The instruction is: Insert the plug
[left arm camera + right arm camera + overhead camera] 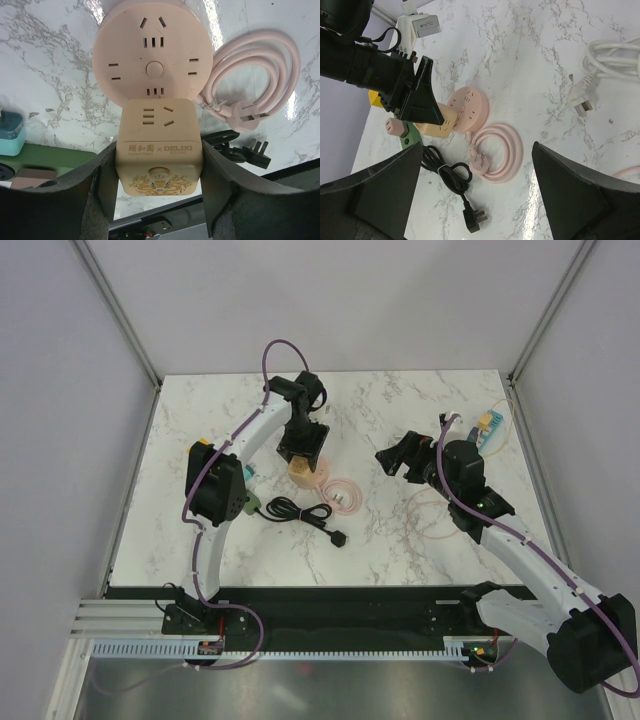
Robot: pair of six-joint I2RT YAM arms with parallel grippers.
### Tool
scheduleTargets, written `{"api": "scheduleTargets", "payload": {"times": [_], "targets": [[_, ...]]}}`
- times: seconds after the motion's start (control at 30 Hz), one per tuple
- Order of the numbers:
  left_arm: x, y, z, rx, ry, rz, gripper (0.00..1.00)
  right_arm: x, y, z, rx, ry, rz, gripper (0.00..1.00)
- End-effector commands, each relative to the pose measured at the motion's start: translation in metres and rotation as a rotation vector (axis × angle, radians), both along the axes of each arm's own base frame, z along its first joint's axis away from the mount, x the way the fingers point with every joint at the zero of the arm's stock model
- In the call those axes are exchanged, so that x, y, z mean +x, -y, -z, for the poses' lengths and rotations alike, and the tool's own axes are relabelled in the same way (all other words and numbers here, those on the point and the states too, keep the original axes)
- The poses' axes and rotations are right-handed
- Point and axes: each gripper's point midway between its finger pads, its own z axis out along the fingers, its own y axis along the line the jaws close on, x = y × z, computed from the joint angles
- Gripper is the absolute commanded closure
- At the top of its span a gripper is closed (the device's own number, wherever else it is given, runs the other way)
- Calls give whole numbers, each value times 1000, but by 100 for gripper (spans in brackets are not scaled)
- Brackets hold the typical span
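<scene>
My left gripper [301, 452] is shut on a tan cube socket [159, 145], its fingers [102, 185] pressed on the cube's two sides. The cube is held up over the edge of a round pink power strip [152, 60] on the marble table. The strip's pink cord is coiled to the right and ends in a pink plug [245, 117]. A black plug [340, 537] on a bundled black cord lies nearer the arms. My right gripper [393, 461] is open and empty, hovering right of these things. In its own view [477, 150] it looks over the pink plug [480, 162] and the black plug [475, 217].
A green strip [407, 137] with a pink adapter [395, 127] lies left of the cube. A white plug [580, 100] with its white cord lies to the right. Small teal and yellow items [488, 424] sit at the back right corner, with a thin cable loop [440, 525].
</scene>
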Motion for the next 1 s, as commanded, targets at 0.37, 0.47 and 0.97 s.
{"api": "scheduleTargets", "payload": {"times": [0.37, 0.47, 0.97], "targets": [[2, 4, -9, -17, 4, 17, 98, -2, 1, -22, 37, 55, 3, 2], [7, 7, -11, -25, 20, 17, 98, -1, 2, -21, 34, 52, 6, 2], [7, -2, -1, 35, -3, 30, 98, -4, 10, -29, 0, 67, 31, 2]]}}
